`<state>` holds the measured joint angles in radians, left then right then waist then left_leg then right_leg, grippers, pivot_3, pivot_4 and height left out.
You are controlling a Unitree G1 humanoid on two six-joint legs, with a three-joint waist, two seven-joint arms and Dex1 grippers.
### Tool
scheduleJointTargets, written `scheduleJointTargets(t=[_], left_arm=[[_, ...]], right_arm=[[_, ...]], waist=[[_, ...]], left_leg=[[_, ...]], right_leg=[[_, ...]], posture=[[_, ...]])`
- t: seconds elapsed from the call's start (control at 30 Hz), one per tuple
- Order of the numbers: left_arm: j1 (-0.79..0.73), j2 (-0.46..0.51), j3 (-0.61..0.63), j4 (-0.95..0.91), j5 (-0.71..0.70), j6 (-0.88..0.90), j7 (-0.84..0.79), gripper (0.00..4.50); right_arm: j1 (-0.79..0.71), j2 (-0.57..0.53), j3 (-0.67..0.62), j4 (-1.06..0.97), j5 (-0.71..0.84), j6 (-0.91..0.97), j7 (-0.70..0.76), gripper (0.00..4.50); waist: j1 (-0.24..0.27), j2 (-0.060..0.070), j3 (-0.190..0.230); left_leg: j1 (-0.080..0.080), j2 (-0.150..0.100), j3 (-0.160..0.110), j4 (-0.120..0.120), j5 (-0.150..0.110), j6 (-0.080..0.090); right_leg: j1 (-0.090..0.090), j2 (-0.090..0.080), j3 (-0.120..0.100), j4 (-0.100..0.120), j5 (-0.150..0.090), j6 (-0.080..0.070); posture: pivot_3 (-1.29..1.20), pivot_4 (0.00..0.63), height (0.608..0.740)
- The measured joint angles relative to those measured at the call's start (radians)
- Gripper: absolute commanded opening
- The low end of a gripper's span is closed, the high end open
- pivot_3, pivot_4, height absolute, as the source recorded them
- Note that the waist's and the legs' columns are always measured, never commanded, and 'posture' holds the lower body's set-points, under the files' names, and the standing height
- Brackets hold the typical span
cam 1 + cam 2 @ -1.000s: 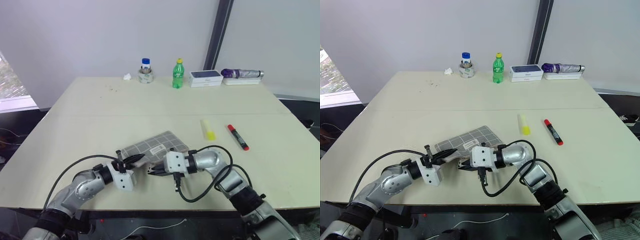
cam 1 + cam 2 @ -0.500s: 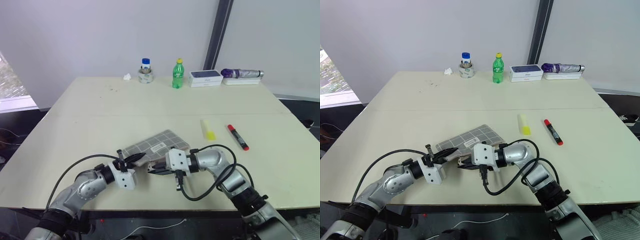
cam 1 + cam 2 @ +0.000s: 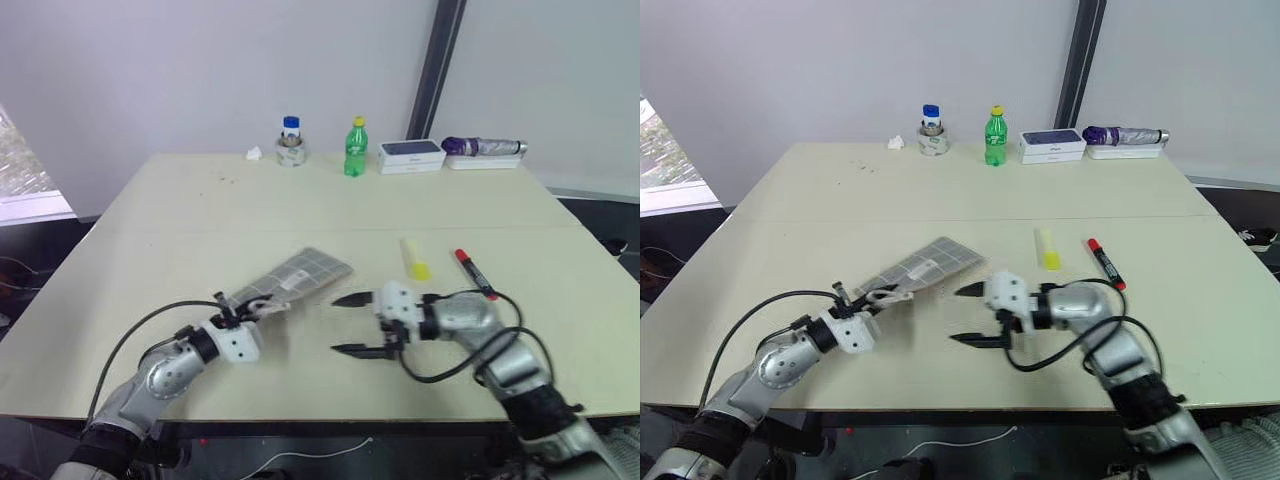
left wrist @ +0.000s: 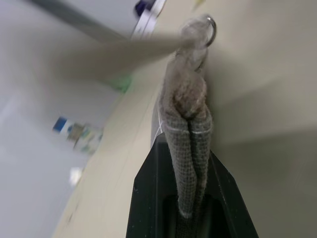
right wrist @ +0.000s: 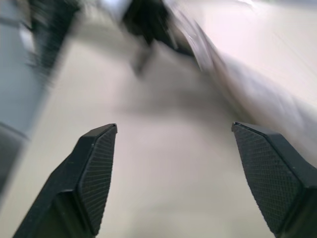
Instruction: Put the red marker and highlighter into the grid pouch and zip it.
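Since the earlier frame the right tool (image 3: 358,324) has let go of the grey grid-lined fabric pouch (image 3: 300,272) and swung rightward, fingers now wide and empty. Left tool (image 3: 262,307) pinches the pouch's near corner at lower centre-left. Stubby yellow highlighter (image 3: 415,258) and slim red marker (image 3: 476,273) lie centre-right, near each other. Recommend a level approach to the highlighter; the table (image 3: 200,210) offers open room, with its front edge well away.

Left hand (image 3: 262,308) pinches the near corner of the grid pouch (image 3: 295,275) at centre frame; right hand (image 3: 349,323) gapes wide beside it, empty, over the surface (image 3: 200,220).
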<state>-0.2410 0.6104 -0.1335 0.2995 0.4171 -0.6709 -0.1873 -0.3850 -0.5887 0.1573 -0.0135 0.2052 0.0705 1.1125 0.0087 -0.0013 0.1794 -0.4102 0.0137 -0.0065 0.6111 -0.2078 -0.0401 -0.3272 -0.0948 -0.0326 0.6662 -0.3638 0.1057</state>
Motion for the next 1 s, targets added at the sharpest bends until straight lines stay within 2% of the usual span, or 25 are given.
scheduleJointTargets(t=[0.17,0.37,0.57,0.8,1.0], left_arm=[[-0.001,0.031,0.014,0.003,0.099,0.007,0.111,0.00],[-0.012,0.038,0.031,0.022,0.100,0.000,0.147,0.00],[-0.019,0.020,0.030,0.032,0.067,-0.010,0.127,0.00],[0.004,-0.048,0.028,0.020,-0.007,0.014,0.087,0.00],[0.002,-0.076,0.009,-0.002,-0.020,0.018,0.051,0.00]], right_arm=[[0.062,0.007,-0.063,0.097,-0.063,-0.142,-0.127,3.90],[0.019,0.090,-0.139,0.134,-0.057,-0.131,-0.295,3.90],[-0.016,0.132,-0.226,0.162,-0.041,-0.004,-0.481,3.90],[0.022,0.133,-0.264,0.127,-0.047,0.123,-0.601,3.90],[-0.130,0.172,-0.262,0.247,-0.072,0.267,-0.723,3.90]], waist=[[-0.005,0.000,0.000],[-0.004,-0.001,0.001],[0.005,-0.001,0.001],[-0.002,-0.001,0.001],[-0.016,-0.001,0.001]], left_leg=[[-0.001,0.000,0.001,-0.001,0.000,0.000],[-0.001,0.000,0.000,-0.001,0.000,0.000],[-0.002,-0.001,0.001,0.000,0.000,0.000],[-0.003,-0.001,0.001,0.000,0.000,0.000],[-0.006,-0.001,0.001,0.000,0.000,0.000]], right_leg=[[-0.001,0.000,0.001,0.000,0.000,0.000],[-0.001,0.000,0.001,0.000,0.000,0.000],[-0.002,-0.001,0.000,0.000,0.000,0.000],[-0.004,-0.001,0.001,0.000,0.000,0.000],[-0.007,0.000,0.001,0.001,0.000,0.000]], posture=[[0.00,0.150,0.740],[0.00,0.150,0.740],[0.00,0.150,0.740],[0.00,0.150,0.740],[0.00,0.150,0.740]])
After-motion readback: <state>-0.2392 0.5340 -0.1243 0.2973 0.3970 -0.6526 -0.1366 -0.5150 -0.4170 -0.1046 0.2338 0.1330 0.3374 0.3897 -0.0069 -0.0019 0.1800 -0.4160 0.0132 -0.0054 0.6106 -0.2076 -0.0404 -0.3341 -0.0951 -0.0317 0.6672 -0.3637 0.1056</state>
